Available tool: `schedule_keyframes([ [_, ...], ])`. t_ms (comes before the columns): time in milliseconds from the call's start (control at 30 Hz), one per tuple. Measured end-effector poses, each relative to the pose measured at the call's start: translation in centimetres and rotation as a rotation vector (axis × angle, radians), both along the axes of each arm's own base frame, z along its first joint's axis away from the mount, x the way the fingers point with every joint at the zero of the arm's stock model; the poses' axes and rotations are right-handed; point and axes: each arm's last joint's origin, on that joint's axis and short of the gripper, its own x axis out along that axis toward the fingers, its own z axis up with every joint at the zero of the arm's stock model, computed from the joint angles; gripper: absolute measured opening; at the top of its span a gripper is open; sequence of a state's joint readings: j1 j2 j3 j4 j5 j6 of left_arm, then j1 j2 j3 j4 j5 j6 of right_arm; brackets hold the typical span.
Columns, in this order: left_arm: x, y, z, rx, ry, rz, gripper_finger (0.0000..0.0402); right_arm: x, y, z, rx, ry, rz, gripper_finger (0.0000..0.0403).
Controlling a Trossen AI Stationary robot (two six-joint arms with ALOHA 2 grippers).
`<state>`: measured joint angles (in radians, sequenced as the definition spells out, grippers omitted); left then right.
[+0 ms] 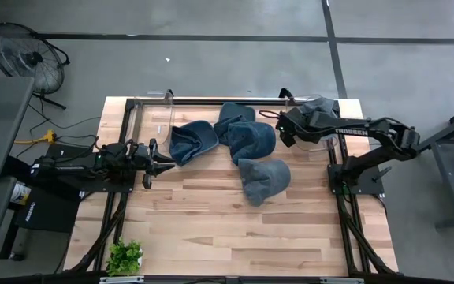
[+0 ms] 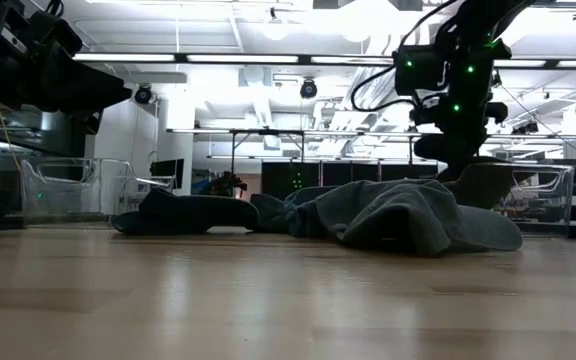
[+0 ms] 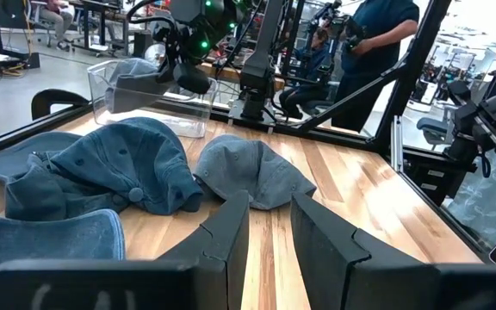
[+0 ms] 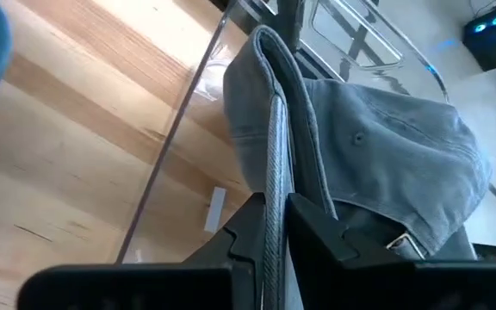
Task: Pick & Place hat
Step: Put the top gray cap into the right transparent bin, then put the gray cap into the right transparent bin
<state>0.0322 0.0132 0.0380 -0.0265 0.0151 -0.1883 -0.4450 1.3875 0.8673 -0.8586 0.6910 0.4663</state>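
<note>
- The right gripper (image 4: 269,226) is up at the far right corner of the table (image 1: 211,229), over a clear plastic bin (image 1: 331,143)
- Its two dark fingers pinch the brim of a gray hat (image 4: 377,146); the rest of the hat hangs down into the bin
- The pinch looks thin and tight on the cloth, so I say the right gripper has its fingers together on the hat
- I think this is the putting-down step: the hat is carried to the bin and is just about to be let go
- Next, the fingers need to spread so the brim slips free and the hat drops all the way inside
- The brim sits close to the bin wall, so it could catch on the edge and hang there
- After that the arm should lift straight up so it does not drag the hat back out
- More hats wait on the table: three blue hats (image 1: 223,136) in a bunch at the back middle, touching each other, and one gray-blue hat (image 1: 262,178) just in front of them
- The left gripper (image 3: 269,226) waits high at the left side of the table, aimed at the bunch of hats
- Its fingers are a little apart and hold nothing
- A second clear bin (image 1: 166,118) stands at the back near the left arm
- A small green plant (image 1: 124,255) sits at the front left corner, well apart from the hats
- A person (image 3: 377,43) in dark clothes stands in the room behind the table
</note>
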Motion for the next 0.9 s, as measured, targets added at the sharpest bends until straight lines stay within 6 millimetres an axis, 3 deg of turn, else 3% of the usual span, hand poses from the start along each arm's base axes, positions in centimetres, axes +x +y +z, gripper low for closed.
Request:
schedule_keyframes([
  [567, 0.0, 0.0, 0.0, 0.0, 0.0, 0.0, 0.0087, 0.5, 0.3, 0.5, 0.144, -0.132, 0.094, 0.0203],
  [900, 0.0, 0.0, 0.0, 0.0, 0.0, 0.0, 0.0087, 0.4, 1.2, 5.6, 0.142, -0.312, 0.234, 0.0216],
])
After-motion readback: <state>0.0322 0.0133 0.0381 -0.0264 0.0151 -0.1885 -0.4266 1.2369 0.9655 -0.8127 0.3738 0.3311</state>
